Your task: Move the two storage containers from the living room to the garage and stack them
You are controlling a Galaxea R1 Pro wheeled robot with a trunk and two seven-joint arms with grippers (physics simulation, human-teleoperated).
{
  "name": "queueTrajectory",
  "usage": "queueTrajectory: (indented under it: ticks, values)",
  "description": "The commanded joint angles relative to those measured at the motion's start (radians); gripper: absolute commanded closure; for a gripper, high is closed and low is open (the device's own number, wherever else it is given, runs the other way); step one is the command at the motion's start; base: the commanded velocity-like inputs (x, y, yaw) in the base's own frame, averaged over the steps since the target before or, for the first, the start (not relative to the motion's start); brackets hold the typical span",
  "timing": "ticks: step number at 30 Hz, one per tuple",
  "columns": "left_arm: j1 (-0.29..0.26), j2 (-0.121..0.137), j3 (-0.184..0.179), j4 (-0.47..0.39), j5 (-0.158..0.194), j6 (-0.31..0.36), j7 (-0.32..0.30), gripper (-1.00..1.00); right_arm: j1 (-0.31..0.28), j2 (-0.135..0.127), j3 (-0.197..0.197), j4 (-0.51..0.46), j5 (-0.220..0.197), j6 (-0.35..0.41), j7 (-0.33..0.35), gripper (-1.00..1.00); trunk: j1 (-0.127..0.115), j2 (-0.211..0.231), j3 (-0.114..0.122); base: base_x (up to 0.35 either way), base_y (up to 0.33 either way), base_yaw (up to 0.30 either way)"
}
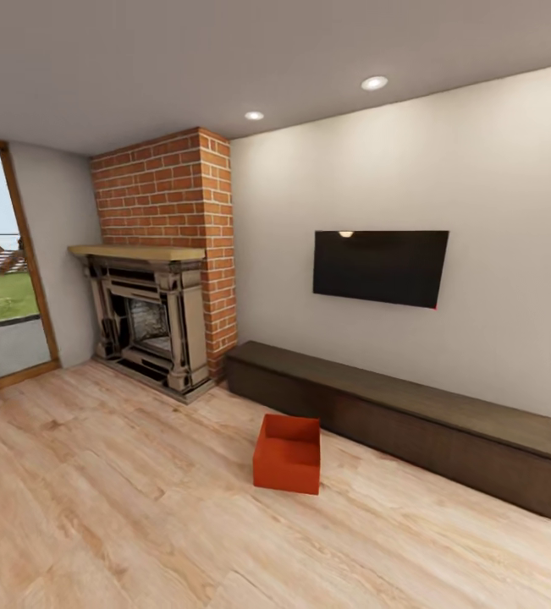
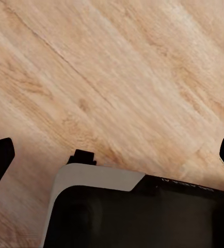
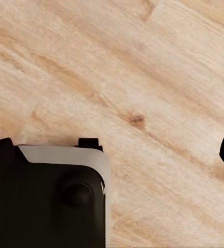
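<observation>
From the head view, one storage container sits on the plank floor just before the dark bench, open floor around. Wrist views show the left pincer and right pincer spread apart over planks.

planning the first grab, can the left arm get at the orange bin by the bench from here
Probably not yet. The orange-red bin sits across open wood plank floor, in front of the bench; the left pincer hangs open over bare planks.

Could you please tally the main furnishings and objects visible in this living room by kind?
Orange-red open-topped storage container: 1
Long low dark-brown bench: 1
Black wall-mounted screen: 1
Red-brick fireplace: 1
Round recessed ceiling lights: 3
Total: 7
</observation>
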Motion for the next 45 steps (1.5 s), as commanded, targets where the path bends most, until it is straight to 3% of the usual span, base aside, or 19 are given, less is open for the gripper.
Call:
queueTrajectory:
  ticks: [1, 14, 45]
  values:
    - [-0.001, 0.000, -0.003, 0.001, 0.007, -0.003, -0.001, -1.00, -0.002, 0.001, 0.009, 0.003, -0.009, -0.005, -0.001, -1.00, 0.001, -0.001, -0.002, 0.323, 0.000, -0.244]
    - [-0.001, 0.000, -0.003, 0.001, 0.007, -0.003, -0.001, -1.00, -0.002, 0.001, 0.009, 0.003, -0.009, -0.006, -0.002, -1.00, 0.001, -0.001, -0.002, 0.323, 0.000, -0.223]
    - [-0.001, 0.000, -0.003, 0.001, 0.007, -0.003, -0.001, -1.00, -0.003, -0.002, 0.010, 0.003, -0.007, -0.008, -0.001, -1.00, 0.001, -0.001, -0.002, 0.323, 0.092, -0.006]
